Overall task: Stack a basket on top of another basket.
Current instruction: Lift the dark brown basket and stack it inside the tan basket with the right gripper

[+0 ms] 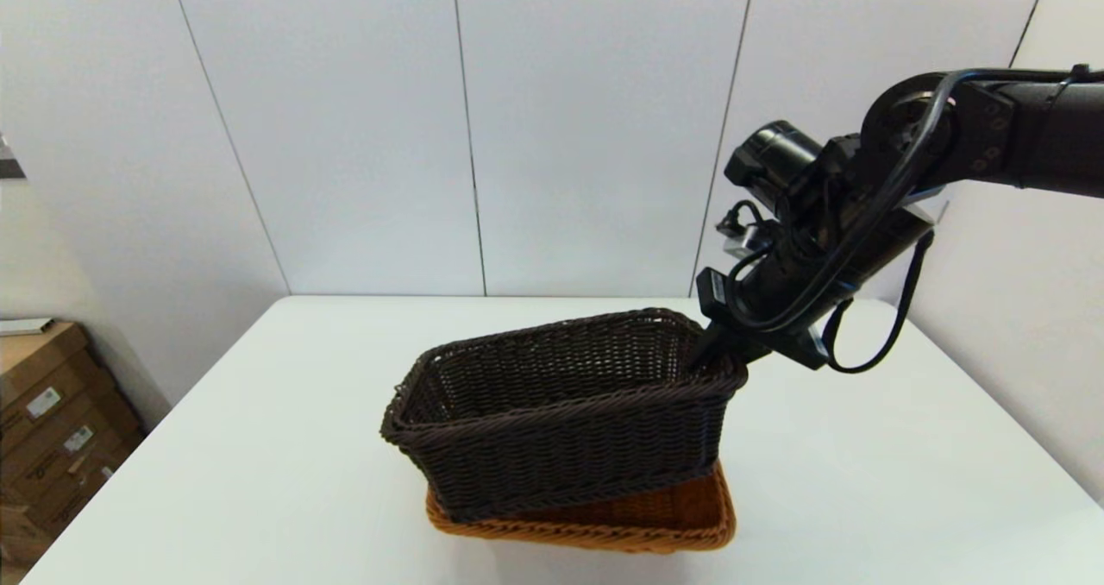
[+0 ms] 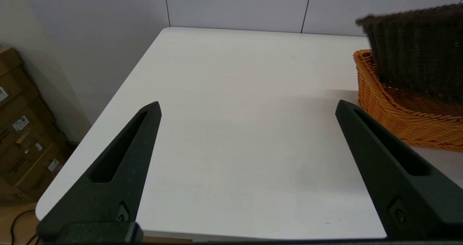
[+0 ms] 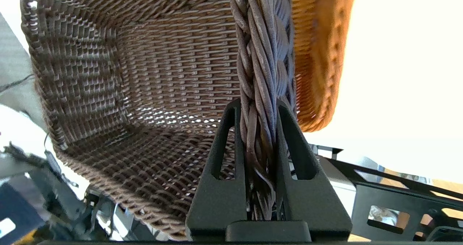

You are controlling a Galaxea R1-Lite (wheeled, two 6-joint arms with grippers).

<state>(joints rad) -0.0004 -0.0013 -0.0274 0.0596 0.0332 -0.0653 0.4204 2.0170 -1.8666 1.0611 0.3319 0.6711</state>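
Right gripper (image 3: 259, 107) is clamped tight on the dark basket (image 1: 561, 412) rim, holding it tilted with its left end down in the orange basket (image 1: 681, 516). Left gripper (image 2: 247, 107) sits off to the side over the table (image 1: 259, 481), fingers spread wide, holding nothing.

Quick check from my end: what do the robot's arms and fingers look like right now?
The right arm is matte black with rounded joint housings and loose black cables looping beside its wrist. The right gripper has two long black fingers, wedge-shaped with slotted cut-outs. The left gripper has the same tapered black fingers, each with a small screw near its base.
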